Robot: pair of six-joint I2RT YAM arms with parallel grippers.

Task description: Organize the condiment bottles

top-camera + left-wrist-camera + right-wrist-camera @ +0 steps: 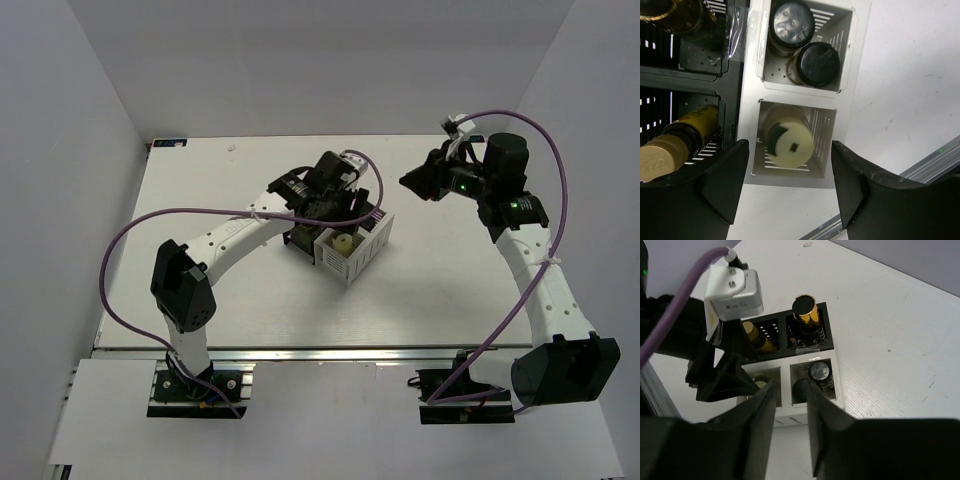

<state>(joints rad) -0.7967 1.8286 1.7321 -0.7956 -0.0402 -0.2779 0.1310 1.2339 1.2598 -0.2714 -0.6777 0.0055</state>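
Observation:
The black-and-white rack [368,243] stands mid-table. In the left wrist view a pale cream bottle [790,142] stands alone in one white compartment. Two dark-capped bottles [792,22] [819,64] share the other white one. A yellow-bodied bottle with a cream cap [675,145] leans in a black compartment. My left gripper [790,200] hangs open just above the cream bottle, holding nothing. A gold bottle with a dark cap [805,310] stands in the far black compartment. My right gripper [791,425] hovers high to the right of the rack, its jaws slightly apart and empty.
The left arm's white wrist camera [735,292] and purple cable [180,215] hang over the rack. The metal rail of the table's near edge [920,170] runs beside the rack. White walls close in the table on three sides.

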